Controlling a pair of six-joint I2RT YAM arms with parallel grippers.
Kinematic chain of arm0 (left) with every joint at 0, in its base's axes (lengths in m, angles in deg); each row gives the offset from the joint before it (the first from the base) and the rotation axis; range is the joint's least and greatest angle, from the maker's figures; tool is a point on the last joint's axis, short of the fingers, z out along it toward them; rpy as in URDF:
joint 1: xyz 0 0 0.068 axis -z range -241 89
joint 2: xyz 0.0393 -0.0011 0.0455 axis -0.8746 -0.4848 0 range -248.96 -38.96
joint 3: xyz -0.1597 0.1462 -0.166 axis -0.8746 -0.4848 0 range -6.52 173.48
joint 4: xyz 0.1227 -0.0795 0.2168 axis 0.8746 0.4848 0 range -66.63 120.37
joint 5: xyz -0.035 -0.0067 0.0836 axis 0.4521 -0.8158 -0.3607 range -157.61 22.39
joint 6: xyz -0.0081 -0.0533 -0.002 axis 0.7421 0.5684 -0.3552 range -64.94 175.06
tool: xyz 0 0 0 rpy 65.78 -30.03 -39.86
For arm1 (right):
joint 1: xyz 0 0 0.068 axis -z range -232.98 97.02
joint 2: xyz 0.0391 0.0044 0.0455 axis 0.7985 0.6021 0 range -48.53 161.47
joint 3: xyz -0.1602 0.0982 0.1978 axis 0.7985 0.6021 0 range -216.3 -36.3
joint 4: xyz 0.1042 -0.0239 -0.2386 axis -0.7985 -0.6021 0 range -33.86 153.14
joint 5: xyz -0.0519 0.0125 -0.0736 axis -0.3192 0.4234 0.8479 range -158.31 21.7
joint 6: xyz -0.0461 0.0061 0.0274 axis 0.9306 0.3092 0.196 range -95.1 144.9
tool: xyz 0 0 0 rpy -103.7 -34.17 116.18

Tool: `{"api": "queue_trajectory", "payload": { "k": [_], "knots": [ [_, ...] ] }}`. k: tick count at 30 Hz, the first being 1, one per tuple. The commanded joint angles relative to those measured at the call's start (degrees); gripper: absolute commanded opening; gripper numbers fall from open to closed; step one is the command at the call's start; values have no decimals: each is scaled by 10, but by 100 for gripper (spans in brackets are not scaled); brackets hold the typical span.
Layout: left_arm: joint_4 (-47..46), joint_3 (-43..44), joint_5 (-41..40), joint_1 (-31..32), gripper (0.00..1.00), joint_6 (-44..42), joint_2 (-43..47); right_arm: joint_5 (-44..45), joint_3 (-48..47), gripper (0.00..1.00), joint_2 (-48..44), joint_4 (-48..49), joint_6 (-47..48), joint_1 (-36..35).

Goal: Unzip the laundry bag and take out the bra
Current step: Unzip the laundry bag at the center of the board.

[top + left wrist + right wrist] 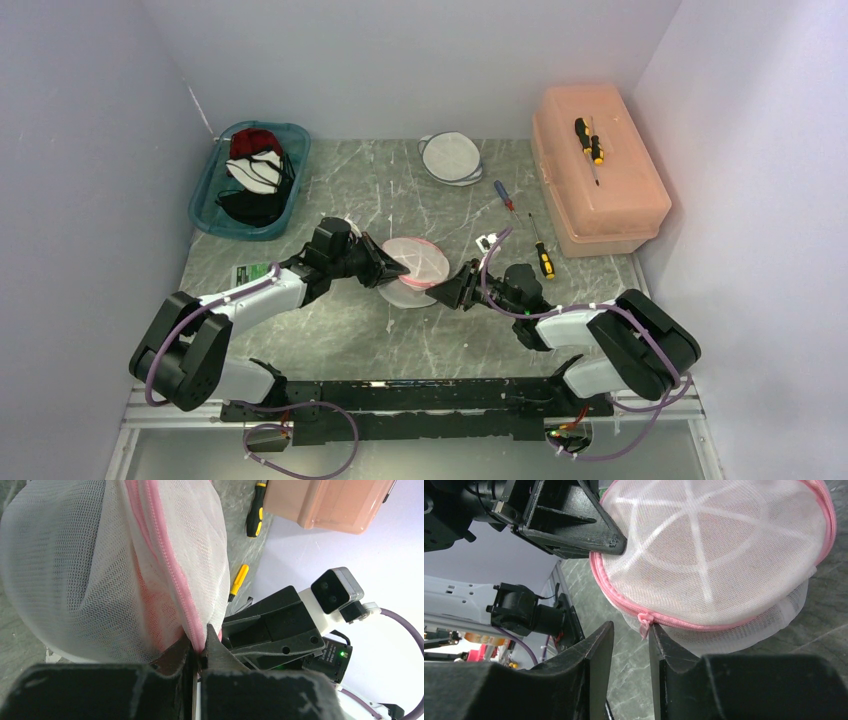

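Note:
The laundry bag (415, 262) is a round white mesh pouch with a pink zipper, lifted off the table's middle between both arms. My left gripper (388, 266) is shut on the bag's pink zipper seam (172, 575), pinched at its fingertips (198, 642). My right gripper (631, 627) stands open at the bag's zipper edge. The small pink zipper pull (643, 626) hangs in the gap, touching the right-hand finger (659, 642). The bra is hidden inside the bag; only a pinkish tint shows through the mesh.
A teal bin (205, 200) with dark and white garments sits back left. A peach toolbox (600, 190) with two screwdrivers (590, 140) on top stands back right. Two screwdrivers (541, 260) (504, 193) and another white mesh pouch (450, 157) lie on the table.

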Motion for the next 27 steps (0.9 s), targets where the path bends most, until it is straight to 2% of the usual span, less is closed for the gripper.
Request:
{"api": "queue_trajectory", "payload": {
  "k": [1, 9, 14, 17, 22, 27],
  "knots": [
    [-13, 3, 2, -1, 3, -1, 1, 2, -12, 33, -11, 20, 7, 4],
    [-17, -1, 2, -1, 3, 1, 0, 12, -12, 23, -8, 4, 11, 5],
    [-15, -1, 2, -1, 3, 0, 3, 17, -15, 11, -10, -9, 13, 5],
    [-12, 0, 0, -1, 3, -2, 4, 24, -16, 0, -19, -33, 23, 5],
    [-13, -2, 2, -1, 3, -6, 4, 59, -24, 0, -49, -118, 46, 5],
    [-7, 2, 6, -1, 3, -19, 8, 162, -34, 0, -89, -261, 60, 5]
  ]
}}
